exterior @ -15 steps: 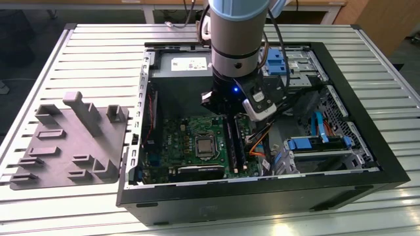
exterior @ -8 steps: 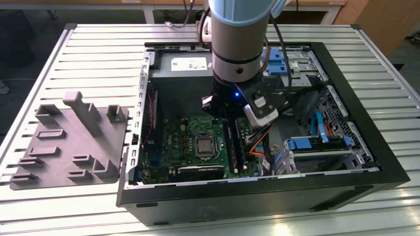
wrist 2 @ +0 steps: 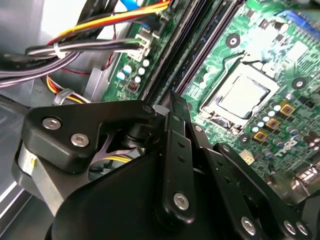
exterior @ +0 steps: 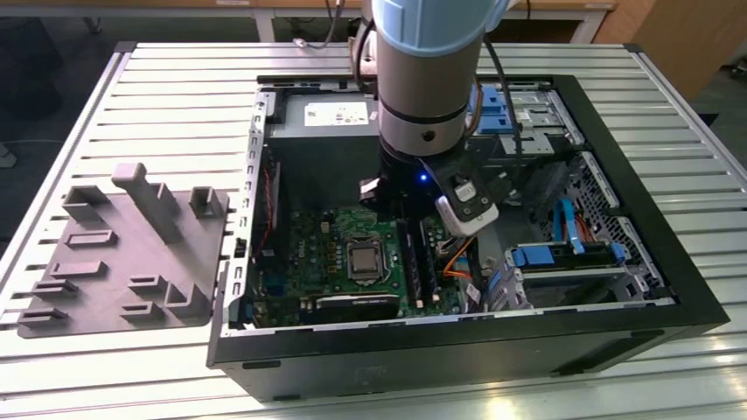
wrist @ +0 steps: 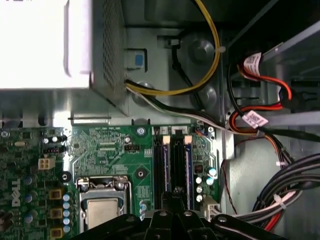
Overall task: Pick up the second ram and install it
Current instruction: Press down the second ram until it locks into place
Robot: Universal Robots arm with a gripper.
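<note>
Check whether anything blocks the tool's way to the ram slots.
Nothing visible does. In the first wrist view the tool hangs right over the slots; the cables lie off to one side, clear of them.

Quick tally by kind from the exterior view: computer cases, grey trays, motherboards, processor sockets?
Computer case: 1
Grey tray: 1
Motherboard: 1
Processor socket: 1
Total: 4

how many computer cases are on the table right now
1: the open black computer case lies on its side on the slatted table, at the exterior view's right of the grey tray.
</note>
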